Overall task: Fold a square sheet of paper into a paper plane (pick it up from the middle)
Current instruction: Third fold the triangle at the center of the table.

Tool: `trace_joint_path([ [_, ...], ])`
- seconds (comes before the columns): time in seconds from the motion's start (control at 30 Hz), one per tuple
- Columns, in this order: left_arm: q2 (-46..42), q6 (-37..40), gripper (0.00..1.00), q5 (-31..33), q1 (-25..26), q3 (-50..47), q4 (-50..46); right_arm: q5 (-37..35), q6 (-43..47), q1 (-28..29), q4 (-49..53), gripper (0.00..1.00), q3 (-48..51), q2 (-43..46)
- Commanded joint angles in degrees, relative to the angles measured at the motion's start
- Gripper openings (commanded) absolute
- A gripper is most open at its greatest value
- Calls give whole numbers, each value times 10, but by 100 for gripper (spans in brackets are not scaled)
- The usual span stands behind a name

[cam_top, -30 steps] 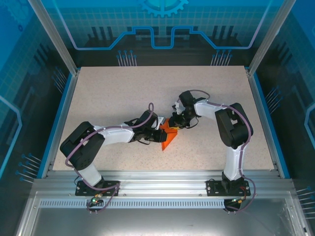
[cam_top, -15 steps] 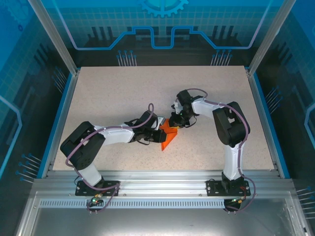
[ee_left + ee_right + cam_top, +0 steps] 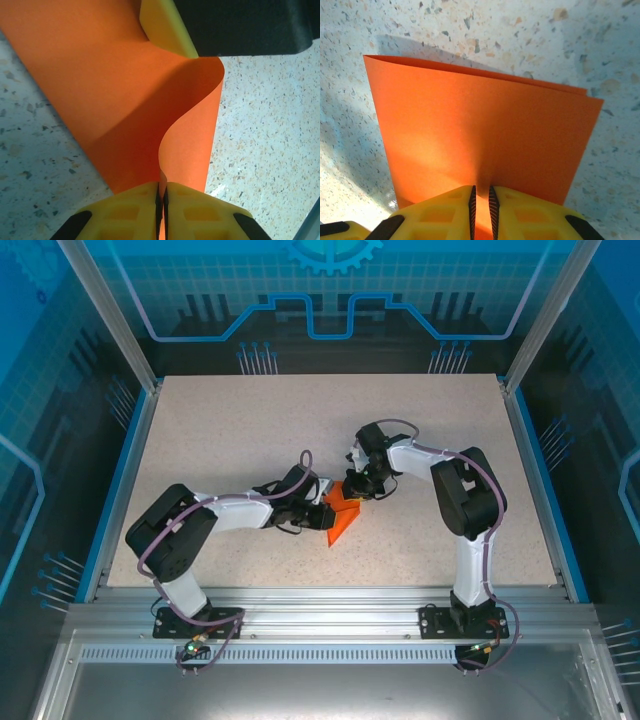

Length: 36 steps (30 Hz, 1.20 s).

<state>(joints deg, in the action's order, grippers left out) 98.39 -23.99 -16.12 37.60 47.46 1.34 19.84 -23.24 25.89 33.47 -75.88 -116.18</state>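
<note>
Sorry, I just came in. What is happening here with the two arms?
Two robot arms are working on an orange sheet of paper near the middle of the table. The left gripper pinches one edge, where the paper bends in a curve. The right gripper holds the paper down, where two layers lie folded together. The paper is partly folded, not yet a plane.

Square sheet of paper [image 3: 115,90], top edge off the left wrist view (clamped rim unseen between yellow fingers [image 3: 125,210]).

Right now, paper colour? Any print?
The square sheet of paper is plain bright orange, unmarked; clearest in the right wrist view.
</note>
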Motion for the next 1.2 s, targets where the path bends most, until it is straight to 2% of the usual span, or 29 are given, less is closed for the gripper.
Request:
trace_joint_path([
  [0.0,10,22,14,1,-8,10,-14,-17,8,12,28,18,-1,-17],
  [0.6,19,45,16,-11,-9,30,-17,-8,5,12,23,19,8,-13],
  [1.17,50,65,17,4,-10,37,-32,2,-2,12,13,19,18,-5],
])
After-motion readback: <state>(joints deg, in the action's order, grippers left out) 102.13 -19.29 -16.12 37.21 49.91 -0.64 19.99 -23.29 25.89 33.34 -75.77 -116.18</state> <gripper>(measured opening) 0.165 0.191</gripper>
